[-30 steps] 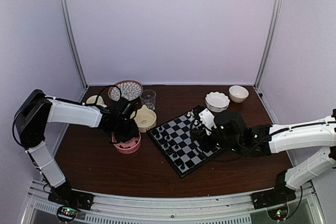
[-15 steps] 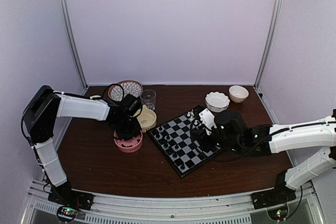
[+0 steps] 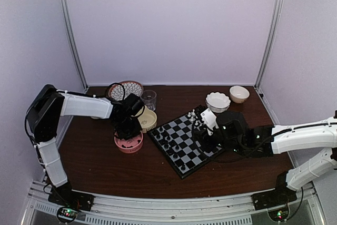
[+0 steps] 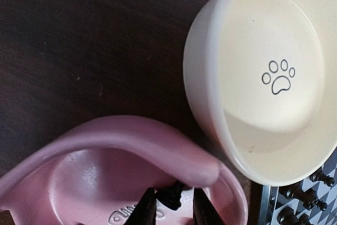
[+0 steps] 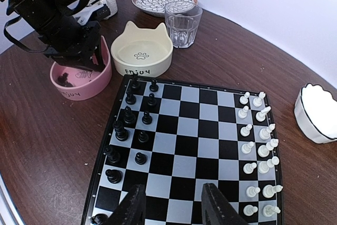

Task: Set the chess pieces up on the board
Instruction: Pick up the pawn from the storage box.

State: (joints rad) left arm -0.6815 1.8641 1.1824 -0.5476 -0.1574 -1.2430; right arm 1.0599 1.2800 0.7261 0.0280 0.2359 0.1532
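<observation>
**Step in hand: taking a black chessman out of the pink bowl**

1. Check the left gripper (image 4: 174,205). Its fingers (image 4: 148,210) are drawn narrow, one on each side of a black chessman (image 4: 169,197), and the pads look to be at or against its flanks. The wrist view does not show whether the pinch is firm, so do not assume a hold.

2. Note where the piece is. It sits low inside the pink bowl (image 4: 131,135), close under the rim on the side nearest the cream bowl (image 4: 210,104). The two bowls stand just beside each other.

3. Close gently until the piece is seated square between the pads. A chessman this small will likely twist or pop out if caught off-centre.

4. Lift straight up until the fingertips clear the pink rim. Only then travel sideways. Dragging across early could tip the bowl or knock the piece loose.

5. Carry it over the cream bowl to the board (image 5: 179,130). The black chess pieces (image 5: 128,114) stand in the two files along the edge nearest the bowls, with the white chessmen (image 5: 258,146) opposite. Bare squares show toward the near end of the black files. Choose one there.

6. Mind the right gripper (image 5: 176,206). It hangs over the board's near edge, jaws apart and empty. Keep your approach well apart from it.
</observation>
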